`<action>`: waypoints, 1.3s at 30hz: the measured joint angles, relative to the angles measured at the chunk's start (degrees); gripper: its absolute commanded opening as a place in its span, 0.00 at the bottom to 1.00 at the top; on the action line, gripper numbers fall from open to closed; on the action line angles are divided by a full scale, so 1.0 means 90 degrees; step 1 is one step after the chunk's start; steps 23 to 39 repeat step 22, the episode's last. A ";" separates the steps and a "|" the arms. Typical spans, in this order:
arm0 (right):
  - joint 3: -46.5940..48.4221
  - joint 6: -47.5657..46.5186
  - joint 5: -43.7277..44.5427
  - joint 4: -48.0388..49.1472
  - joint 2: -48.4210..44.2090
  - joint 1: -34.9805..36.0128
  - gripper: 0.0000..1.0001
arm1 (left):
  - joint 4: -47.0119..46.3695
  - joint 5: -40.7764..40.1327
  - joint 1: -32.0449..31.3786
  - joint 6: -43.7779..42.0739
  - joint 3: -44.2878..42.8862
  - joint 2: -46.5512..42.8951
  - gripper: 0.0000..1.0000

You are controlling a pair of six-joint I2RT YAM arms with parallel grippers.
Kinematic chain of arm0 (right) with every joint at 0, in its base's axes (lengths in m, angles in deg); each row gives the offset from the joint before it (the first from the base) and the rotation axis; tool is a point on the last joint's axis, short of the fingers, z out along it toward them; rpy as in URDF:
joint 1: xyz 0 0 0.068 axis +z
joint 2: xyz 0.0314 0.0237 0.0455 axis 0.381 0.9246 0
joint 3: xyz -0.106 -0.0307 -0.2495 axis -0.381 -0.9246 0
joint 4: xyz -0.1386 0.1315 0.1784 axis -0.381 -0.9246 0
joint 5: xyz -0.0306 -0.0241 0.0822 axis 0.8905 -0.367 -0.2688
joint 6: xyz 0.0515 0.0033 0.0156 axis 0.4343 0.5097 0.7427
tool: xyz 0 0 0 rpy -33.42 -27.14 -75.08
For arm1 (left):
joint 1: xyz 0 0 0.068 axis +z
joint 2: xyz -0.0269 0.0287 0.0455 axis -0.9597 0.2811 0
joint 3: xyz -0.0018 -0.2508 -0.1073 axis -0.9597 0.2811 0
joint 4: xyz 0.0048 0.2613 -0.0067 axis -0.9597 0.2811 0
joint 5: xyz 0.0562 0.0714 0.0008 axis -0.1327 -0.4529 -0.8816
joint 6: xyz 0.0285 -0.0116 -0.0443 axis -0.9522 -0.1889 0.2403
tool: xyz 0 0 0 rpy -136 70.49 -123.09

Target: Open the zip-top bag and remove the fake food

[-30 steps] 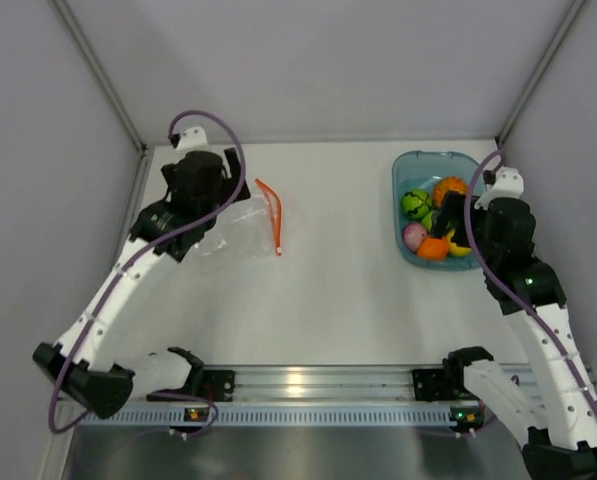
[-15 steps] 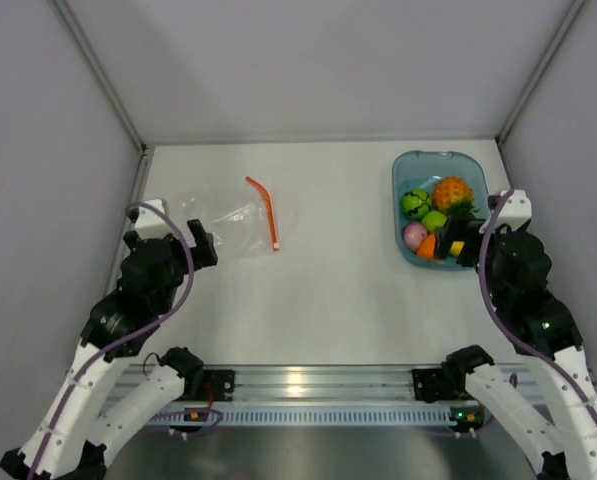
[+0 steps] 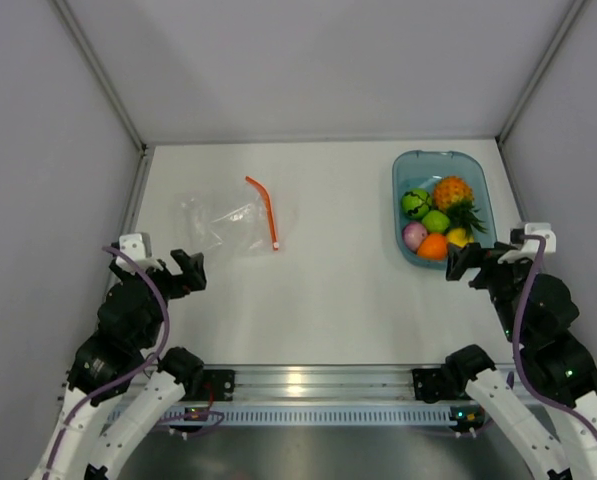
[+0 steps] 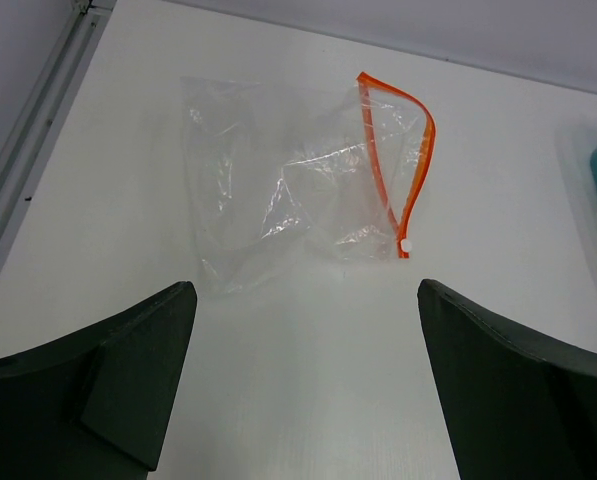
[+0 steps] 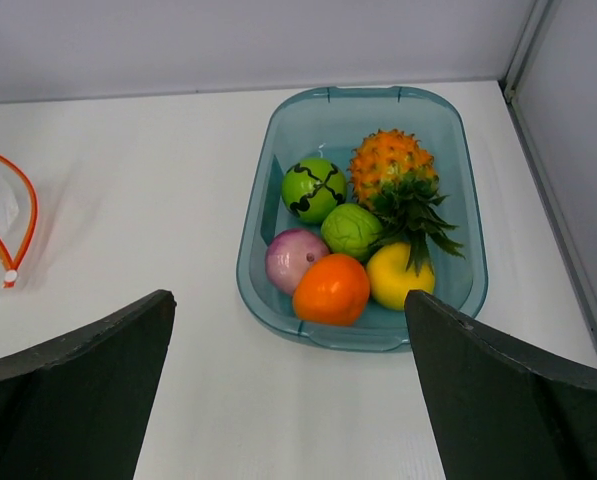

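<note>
The zip-top bag lies flat and empty on the white table at the back left, and its orange-red zip strip gapes open. The fake food sits in a blue tub: a pineapple, a pink ball, an orange piece, a yellow piece and two green pieces. My left gripper hangs open near the table's front, apart from the bag. My right gripper is open just in front of the tub and holds nothing.
The translucent blue tub stands at the back right, close to the right wall; its rim faces my right gripper. A metal rail runs along the table's left edge. My left gripper hovers over bare table.
Both arms have drawn back toward the near edge. The left gripper has moved off the bag, which now lies still. The right gripper has left the tub, uncovering the fruit.
</note>
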 measured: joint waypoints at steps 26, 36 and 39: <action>-0.0287 0.0134 0.0097 -0.0075 0.0573 0.0002 1.00 | -0.0005 -0.0177 0.0391 0.0056 0.0121 0.0435 0.98; -0.0287 0.0134 0.0097 -0.0075 0.0573 0.0002 1.00 | -0.0005 -0.0177 0.0391 0.0056 0.0121 0.0435 0.98; -0.0287 0.0134 0.0097 -0.0075 0.0573 0.0002 1.00 | -0.0005 -0.0177 0.0391 0.0056 0.0121 0.0435 0.98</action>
